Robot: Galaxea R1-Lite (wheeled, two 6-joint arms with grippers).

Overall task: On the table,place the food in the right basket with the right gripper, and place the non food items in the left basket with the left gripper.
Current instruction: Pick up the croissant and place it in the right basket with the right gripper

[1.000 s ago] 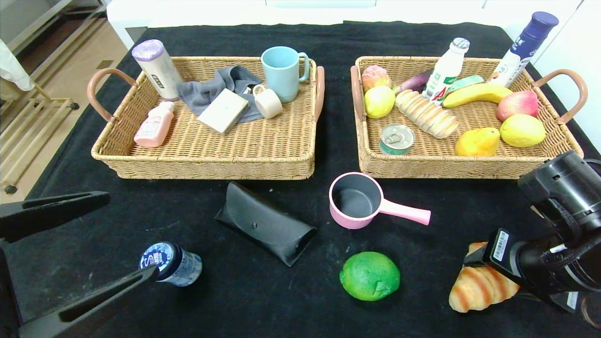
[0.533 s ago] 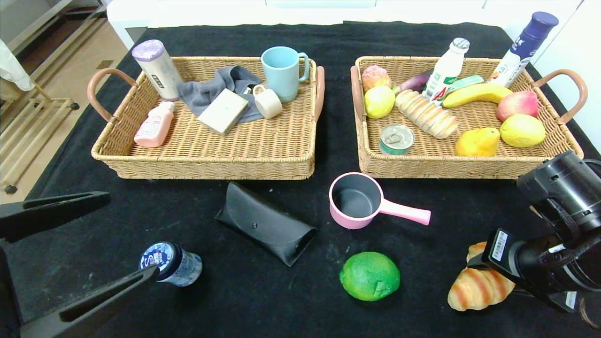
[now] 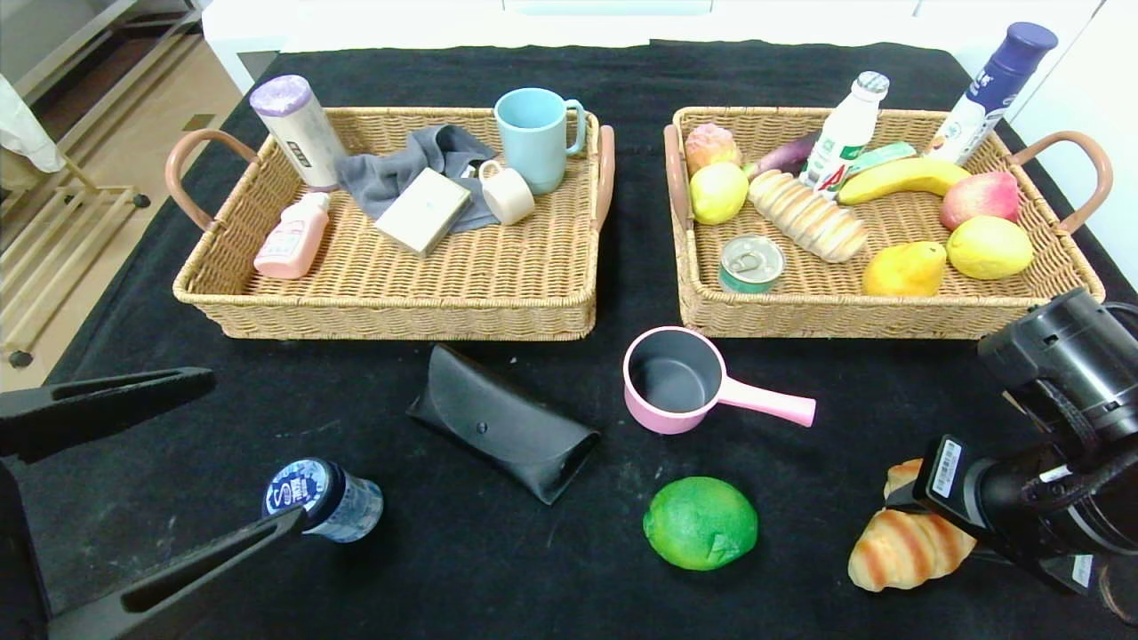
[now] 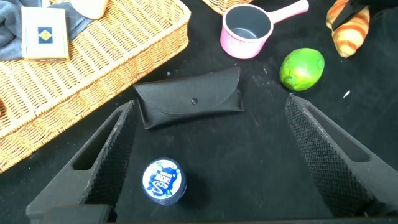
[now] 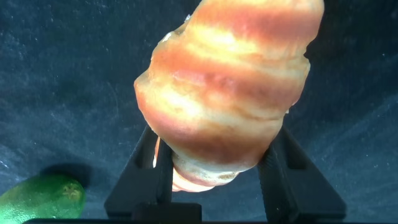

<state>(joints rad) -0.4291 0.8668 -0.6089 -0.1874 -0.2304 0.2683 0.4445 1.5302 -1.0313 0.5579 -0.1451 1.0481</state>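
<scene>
Black table [image 3: 427,569]: right hand [image 5: 214,180] clamped on croissant [image 3: 902,544]; left hand [image 3: 142,498] apart, idle.

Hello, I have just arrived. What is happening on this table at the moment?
A two-armed robot is sorting things into two wicker baskets. Its right gripper has its fingers shut on a croissant at the near right of the black table. The right basket already holds fruit, bread, a can and bottles. The left gripper is open above a small blue-capped bottle. A black case, a pink pot and a green lime lie on the table. The left basket holds cups, a cloth and a box.
</scene>
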